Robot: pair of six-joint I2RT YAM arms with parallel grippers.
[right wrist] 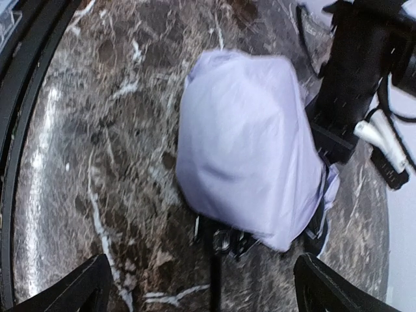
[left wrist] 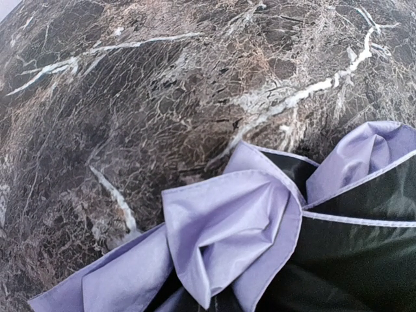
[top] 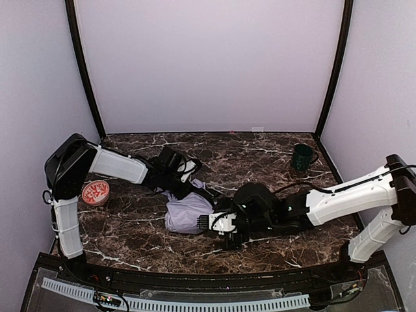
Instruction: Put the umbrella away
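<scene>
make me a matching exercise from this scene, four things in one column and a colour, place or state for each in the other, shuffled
Things:
1. umbrella
2. mug
3. round dish
4. right gripper

Descriptions:
A. dark green, far right of the table
B. standing wide open
C. red-patterned, at the left edge
D. pale lavender, bunched up mid-table

Pairs: 1-D, 2-A, 3-C, 4-B

Overhead plus wrist close-ups of umbrella (top: pixel 188 214)

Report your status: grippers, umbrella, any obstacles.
Left gripper shut, at the umbrella. Right gripper open, facing it. Fabric bunched, not yet tidy. Green mug stands apart.
</scene>
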